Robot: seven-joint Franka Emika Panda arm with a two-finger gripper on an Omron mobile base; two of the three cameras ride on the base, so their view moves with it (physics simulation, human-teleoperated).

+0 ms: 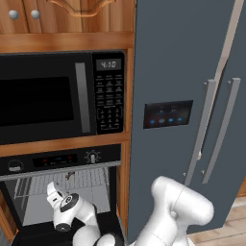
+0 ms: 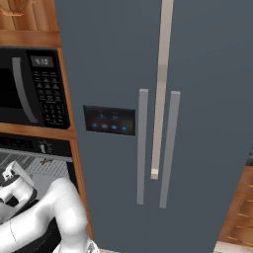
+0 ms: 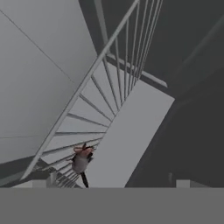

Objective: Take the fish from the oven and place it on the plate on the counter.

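Lowest in the left base view, the white arm rises from the bottom right corner and bends toward the lower left, where its hand reaches into the open oven [image 1: 62,185]. The gripper [image 3: 109,183] is hidden behind the wrist in both base views; in the hand view only pale stubs at the bottom edge mark its fingers, set far apart, so the jaws stand spread wide with nothing between them.

Just past the hand, the fish [image 3: 81,158] lies on the wire rack [image 3: 100,100], low and left of centre in the hand view, a small dark body with a reddish patch. In the left base view the same fish [image 1: 70,175] is a tiny dark mark toward the back of the visible rack, above the wrist and apart from it.

Above the oven cavity runs its control panel [image 1: 60,160] with a knob. Higher, in the upper left, sits the black microwave [image 1: 62,96] with its keypad. The grey refrigerator [image 2: 163,123] takes the right side of both base views.
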